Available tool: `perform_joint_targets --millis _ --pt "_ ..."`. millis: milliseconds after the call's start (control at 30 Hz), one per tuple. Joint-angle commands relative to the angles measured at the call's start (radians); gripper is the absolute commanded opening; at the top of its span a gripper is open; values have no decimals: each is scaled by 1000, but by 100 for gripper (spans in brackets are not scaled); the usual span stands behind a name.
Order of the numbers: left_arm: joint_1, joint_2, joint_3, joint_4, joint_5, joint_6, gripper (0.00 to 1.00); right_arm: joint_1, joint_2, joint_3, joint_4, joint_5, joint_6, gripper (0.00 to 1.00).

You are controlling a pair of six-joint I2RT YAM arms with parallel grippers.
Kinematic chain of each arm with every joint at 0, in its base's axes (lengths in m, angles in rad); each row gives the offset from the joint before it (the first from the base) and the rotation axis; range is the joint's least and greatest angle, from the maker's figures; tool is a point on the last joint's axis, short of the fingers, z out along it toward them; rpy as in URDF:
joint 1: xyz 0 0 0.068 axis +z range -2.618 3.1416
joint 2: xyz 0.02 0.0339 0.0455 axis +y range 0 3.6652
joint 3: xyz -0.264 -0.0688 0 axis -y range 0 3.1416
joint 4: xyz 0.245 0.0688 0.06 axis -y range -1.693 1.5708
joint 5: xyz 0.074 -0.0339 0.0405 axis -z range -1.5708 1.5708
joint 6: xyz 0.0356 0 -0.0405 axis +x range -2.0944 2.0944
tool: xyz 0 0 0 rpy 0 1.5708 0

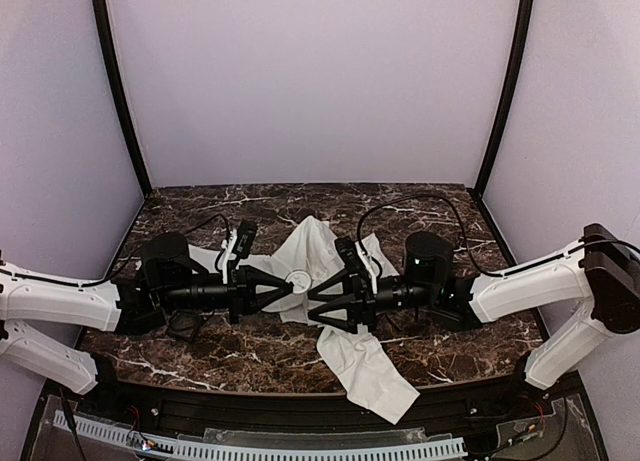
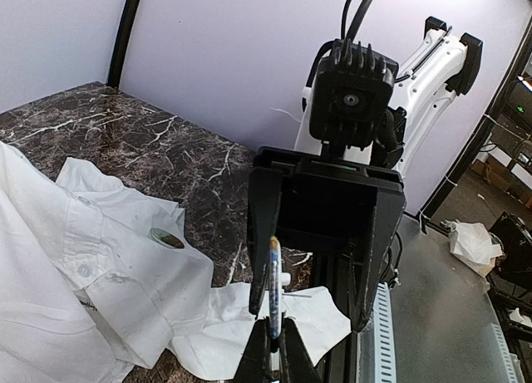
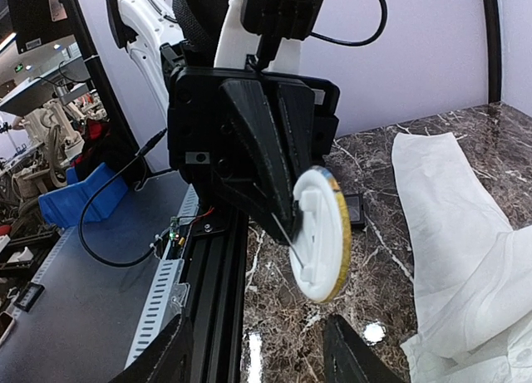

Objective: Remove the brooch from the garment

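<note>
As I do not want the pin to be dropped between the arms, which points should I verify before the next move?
1. Left gripper shut on the round white brooch with gold rim: ok.
2. Right gripper open: ok.
3. Right gripper clear of the brooch: cannot tell; one finger stands very near its edge.
4. Brooch free of the white cloth shirt: ok, held in the air.
5. Thin pin wire on the brooch's back fastened: cannot tell.
</note>
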Motion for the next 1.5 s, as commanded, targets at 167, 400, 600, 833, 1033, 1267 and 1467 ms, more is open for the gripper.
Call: perform_joint_targets --millis 167,400,600,833,1033,1267,1467 --pt "1 14 3 -22 51 0 1 18 34 70 -21 46 -35 53" --pt "1 34 17 -31 72 7 1 18 49 88 -27 49 -42 45" --pt "1 33 19 -31 74 8 1 18 64 99 -28 48 -48 35" --pt "1 29 19 -40 76 13 1 18 70 100 -16 50 -42 27" --pt "1 26 16 -46 82 23 1 18 74 103 -16 69 -28 19" --pt "0 21 12 -46 87 26 1 19 91 117 -32 98 -8 11" --pt "0 11 6 -48 82 29 1 17 100 115 -9 121 15 5"
